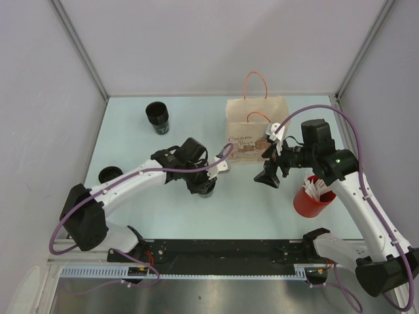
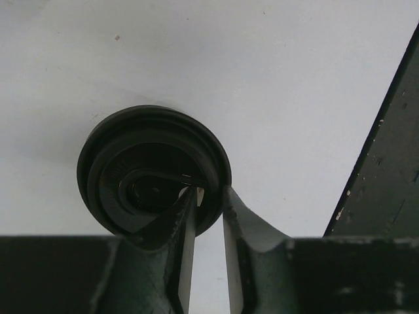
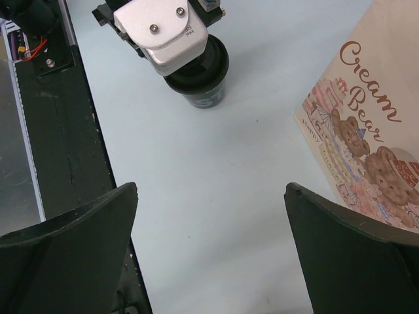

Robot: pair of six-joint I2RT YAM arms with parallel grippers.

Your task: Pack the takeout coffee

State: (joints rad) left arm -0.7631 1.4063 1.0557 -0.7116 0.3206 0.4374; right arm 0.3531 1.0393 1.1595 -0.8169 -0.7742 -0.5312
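Observation:
A black coffee cup with a black lid stands on the table left of the printed paper bag. My left gripper sits on top of it. In the left wrist view the lid is seen from above, and my left gripper's fingers are still apart over its right part. My right gripper is open and empty, above the table in front of the bag. The right wrist view shows my right gripper, the cup and the bag.
A second black cup stands at the back left. A loose black lid lies at the left. A red cup of white stirrers or packets stands under the right arm. The black rail runs along the near edge.

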